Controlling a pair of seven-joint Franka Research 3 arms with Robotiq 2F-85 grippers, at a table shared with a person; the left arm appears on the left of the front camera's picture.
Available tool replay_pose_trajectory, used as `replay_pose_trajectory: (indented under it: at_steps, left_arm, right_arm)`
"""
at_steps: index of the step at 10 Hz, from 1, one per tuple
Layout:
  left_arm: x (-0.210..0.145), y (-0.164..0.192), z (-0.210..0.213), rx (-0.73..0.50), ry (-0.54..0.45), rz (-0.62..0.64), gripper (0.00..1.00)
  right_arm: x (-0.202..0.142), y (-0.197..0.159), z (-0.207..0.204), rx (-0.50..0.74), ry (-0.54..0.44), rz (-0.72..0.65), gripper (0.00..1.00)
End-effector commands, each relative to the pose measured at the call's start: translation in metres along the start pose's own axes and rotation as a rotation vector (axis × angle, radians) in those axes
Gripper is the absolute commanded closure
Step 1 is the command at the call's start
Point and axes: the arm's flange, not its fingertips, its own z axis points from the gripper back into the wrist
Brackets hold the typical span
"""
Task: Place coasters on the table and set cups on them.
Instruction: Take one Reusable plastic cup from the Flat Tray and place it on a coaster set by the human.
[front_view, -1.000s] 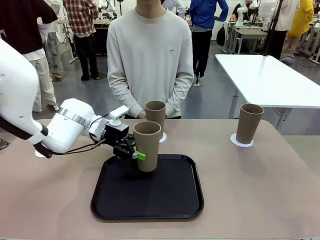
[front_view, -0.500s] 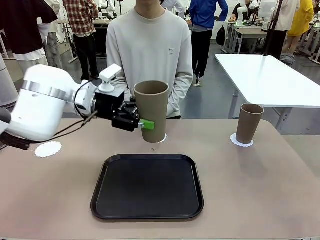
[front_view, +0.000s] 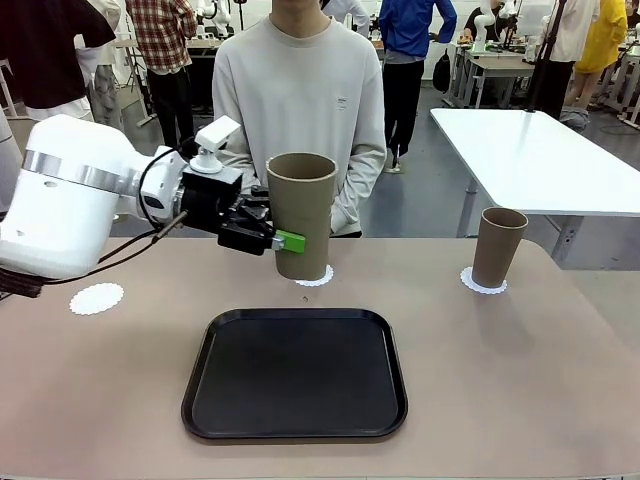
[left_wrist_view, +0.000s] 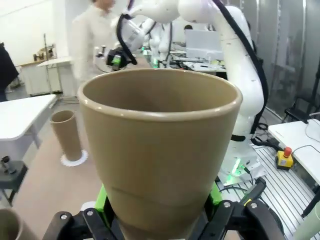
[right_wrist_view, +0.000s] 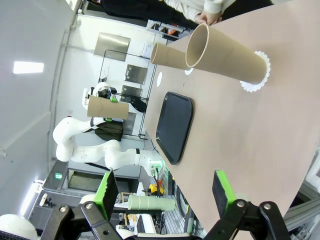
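My left gripper (front_view: 281, 240) is shut on a tan cup (front_view: 302, 214) and holds it in the air, slightly tilted, above the black tray's far edge. In the left wrist view this cup (left_wrist_view: 159, 150) stands large between the green pads (left_wrist_view: 102, 201). It hides most of the middle coaster (front_view: 317, 275). A second cup (front_view: 498, 246) stands on a coaster (front_view: 483, 286) at the far right of the table (front_view: 520, 390). An empty coaster (front_view: 97, 298) lies at the left. My right gripper (right_wrist_view: 165, 196) is open above the table, looking at a cup (right_wrist_view: 225, 52) on its coaster (right_wrist_view: 255, 71) and another cup (right_wrist_view: 167, 55) behind.
The black tray (front_view: 295, 372) lies empty in the middle of the table near my side. A person (front_view: 300, 110) stands at the far edge with hands held low. A white table (front_view: 530, 160) stands behind at the right.
My left gripper has lifted the cup off the black tray and carried it almost straight up. The tray is now empty.
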Motion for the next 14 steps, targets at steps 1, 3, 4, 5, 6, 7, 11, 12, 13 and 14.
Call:
replay_pose_trajectory:
  at_steps: [1,3,4,5,6,7,11,12,13,14]
  left_arm:
    - [0.003,-0.011,0.077,0.129,-0.083,-0.015,0.15]
    - [0.011,-0.035,0.141,0.275,-0.132,-0.044,0.15]
    - [0.012,-0.045,0.171,0.337,-0.158,-0.040,0.15]
    - [0.015,-0.052,0.202,0.399,-0.188,-0.019,0.15]
    - [0.016,-0.057,0.236,0.478,-0.219,-0.004,0.15]
    - [0.014,-0.060,0.267,0.543,-0.243,0.015,0.15]
    - [-0.007,-0.058,0.364,0.705,-0.286,0.161,0.15]
    - [-0.014,-0.054,0.376,0.737,-0.263,0.178,0.15]
    - [-0.023,-0.047,0.385,0.769,-0.249,0.198,0.15]
    - [-0.035,-0.038,0.393,0.791,-0.226,0.229,0.15]
  right_arm:
    - [0.000,0.001,-0.002,-0.001,-0.011,0.003,0.00]
    - [0.000,0.001,-0.002,-0.001,-0.011,0.003,0.00]
    - [0.000,0.001,-0.002,-0.001,-0.011,0.003,0.00]
    - [0.000,0.001,-0.002,-0.001,-0.011,0.003,0.00]
    - [0.000,0.001,-0.002,-0.001,-0.011,0.003,0.00]
    - [0.000,0.001,-0.002,-0.001,-0.011,0.003,0.00]
    - [0.000,0.001,-0.002,-0.001,-0.011,0.003,0.00]
    - [0.000,0.001,-0.002,-0.001,-0.011,0.003,0.00]
    - [0.000,0.001,-0.002,-0.001,-0.011,0.003,0.00]
    - [0.000,0.001,-0.002,-0.001,-0.011,0.003,0.00]
